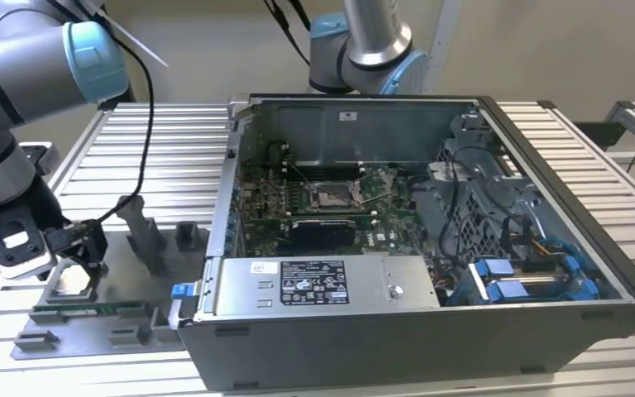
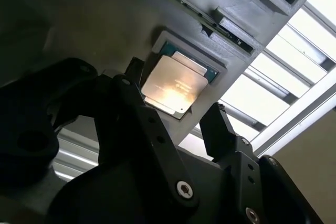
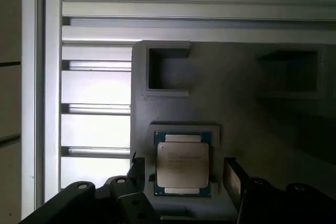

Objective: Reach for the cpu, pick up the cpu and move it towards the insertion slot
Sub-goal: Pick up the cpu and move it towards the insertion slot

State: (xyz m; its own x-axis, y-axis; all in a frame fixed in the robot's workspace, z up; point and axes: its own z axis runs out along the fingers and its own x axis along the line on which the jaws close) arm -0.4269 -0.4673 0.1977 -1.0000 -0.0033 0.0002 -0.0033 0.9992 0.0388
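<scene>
The cpu [image 3: 182,163] lies flat, metal top up, in a square pocket of a grey tray [image 3: 236,108]. In the exterior view the tray [image 1: 119,327] sits on the slatted table [image 1: 163,149], to the left of the open computer case [image 1: 406,331]. The insertion slot [image 1: 334,194] is on the board inside that case, well apart from the chip.

The hand [image 3: 184,167] hangs over the pocket, released and holding nothing. Its two fingers [image 3: 233,178] stand one on each side of the chip without touching it, as both wrist views show. The second wrist view has the cpu [image 2: 173,85] centred in the gap of the hand [image 2: 173,92].

The step in hand looks like the end of the reach. To do it well, the hand should stay centred and square to the chip, the fingers should go down outside the pocket walls, and they should close evenly on opposite edges so the chip lifts level instead of tipping or jamming in its pocket.
</scene>
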